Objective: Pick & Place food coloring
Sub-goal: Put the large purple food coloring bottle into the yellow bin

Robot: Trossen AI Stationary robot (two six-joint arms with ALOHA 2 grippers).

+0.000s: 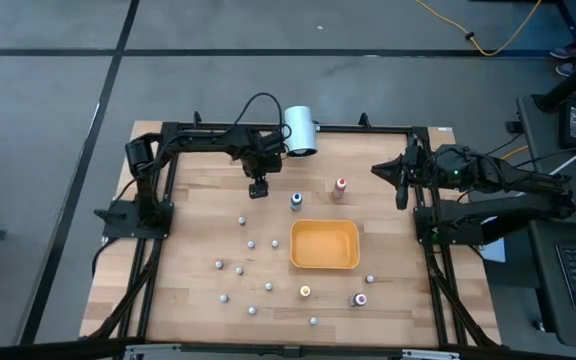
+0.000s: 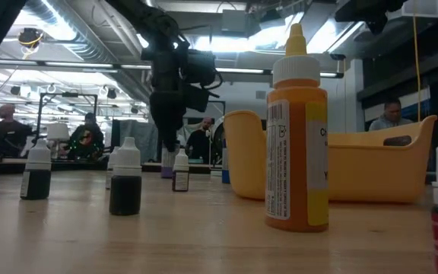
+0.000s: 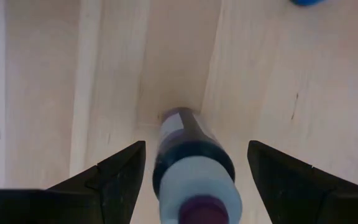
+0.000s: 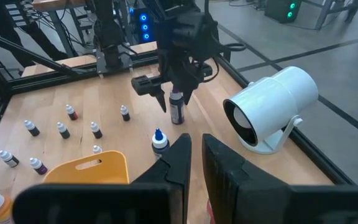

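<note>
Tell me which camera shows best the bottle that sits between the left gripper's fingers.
The left wrist view: the purple-capped bottle fills the gap between the open left gripper, upright on the table. The right wrist view shows it small under that gripper. The high view hides it beneath the gripper; the low view barely shows it.

The tray (image 1: 324, 245) is orange-yellow. The table (image 1: 198, 300) is light wood. The big bottle (image 2: 297, 129) is orange with a white cap.
</note>
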